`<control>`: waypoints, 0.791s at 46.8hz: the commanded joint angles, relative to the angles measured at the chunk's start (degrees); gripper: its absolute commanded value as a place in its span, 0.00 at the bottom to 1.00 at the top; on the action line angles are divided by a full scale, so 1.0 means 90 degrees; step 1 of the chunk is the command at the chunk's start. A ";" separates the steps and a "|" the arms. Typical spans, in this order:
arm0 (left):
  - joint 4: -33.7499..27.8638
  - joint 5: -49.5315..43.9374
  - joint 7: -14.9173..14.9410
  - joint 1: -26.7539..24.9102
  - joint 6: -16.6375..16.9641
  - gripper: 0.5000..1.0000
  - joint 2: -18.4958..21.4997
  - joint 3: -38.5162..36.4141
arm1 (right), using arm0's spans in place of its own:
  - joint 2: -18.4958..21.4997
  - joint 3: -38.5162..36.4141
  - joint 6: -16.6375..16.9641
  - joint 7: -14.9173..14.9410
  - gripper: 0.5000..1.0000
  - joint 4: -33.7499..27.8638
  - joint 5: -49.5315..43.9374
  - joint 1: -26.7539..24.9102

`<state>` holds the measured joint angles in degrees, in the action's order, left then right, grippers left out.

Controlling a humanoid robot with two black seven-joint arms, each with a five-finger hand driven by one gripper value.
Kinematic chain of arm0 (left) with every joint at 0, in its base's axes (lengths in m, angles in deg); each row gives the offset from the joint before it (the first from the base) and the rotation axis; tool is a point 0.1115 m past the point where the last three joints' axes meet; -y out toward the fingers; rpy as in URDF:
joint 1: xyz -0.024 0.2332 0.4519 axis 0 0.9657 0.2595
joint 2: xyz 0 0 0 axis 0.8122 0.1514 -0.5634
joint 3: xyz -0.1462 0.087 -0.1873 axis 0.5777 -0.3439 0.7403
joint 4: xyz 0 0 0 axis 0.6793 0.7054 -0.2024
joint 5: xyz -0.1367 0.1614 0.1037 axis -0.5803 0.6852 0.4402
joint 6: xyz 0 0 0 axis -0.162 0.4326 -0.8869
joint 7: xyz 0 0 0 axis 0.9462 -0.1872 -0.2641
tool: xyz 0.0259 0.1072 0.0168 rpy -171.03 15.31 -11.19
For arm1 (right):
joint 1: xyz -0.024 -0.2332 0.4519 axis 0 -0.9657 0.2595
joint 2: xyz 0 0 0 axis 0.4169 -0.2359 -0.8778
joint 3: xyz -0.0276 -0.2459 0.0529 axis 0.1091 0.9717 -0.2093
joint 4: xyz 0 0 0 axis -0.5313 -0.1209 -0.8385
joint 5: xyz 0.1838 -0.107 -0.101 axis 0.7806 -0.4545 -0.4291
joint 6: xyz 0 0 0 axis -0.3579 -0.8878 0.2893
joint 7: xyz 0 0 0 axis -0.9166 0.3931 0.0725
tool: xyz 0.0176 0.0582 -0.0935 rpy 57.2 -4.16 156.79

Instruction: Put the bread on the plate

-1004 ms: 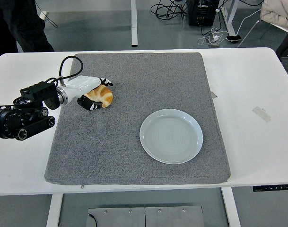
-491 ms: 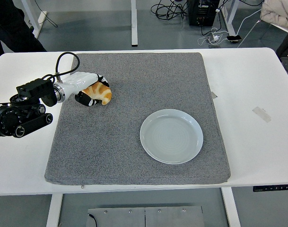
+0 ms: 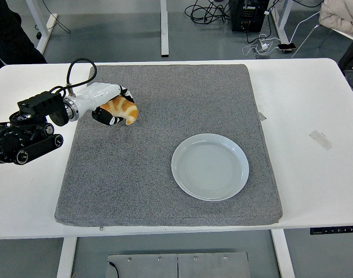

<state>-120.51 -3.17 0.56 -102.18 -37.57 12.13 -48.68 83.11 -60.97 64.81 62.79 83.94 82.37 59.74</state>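
Since the earlier frames, the left hand [image 3: 109, 105] and the bread [image 3: 122, 109] it grasps have shifted slightly up-picture, toward the far left part of the mat [image 3: 164, 174]. White fingers curl over the top of the bread; dark fingertips [image 3: 111, 120] show beneath its left end. Whether the bread touches the mat or is just above it cannot be told. Bread: golden-brown, crescent-shaped, its free end pointing right. The black left arm [image 3: 25, 139] enters from the left edge over the white tabletop [image 3: 315, 174]. The pale plate [image 3: 210, 167] lies empty on the mat's right half, well apart from the bread.
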 commanded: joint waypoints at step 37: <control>-0.1001 0.0551 -0.0441 -0.0982 0.0009 0.00 -0.0416 0.0502 | 0.0000 0.0000 0.0000 -0.0003 1.00 0.0000 0.0000 0.0000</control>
<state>-128.98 0.78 -3.50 -111.01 -37.49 8.69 -44.15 83.11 -60.97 64.81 62.77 83.94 82.37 59.74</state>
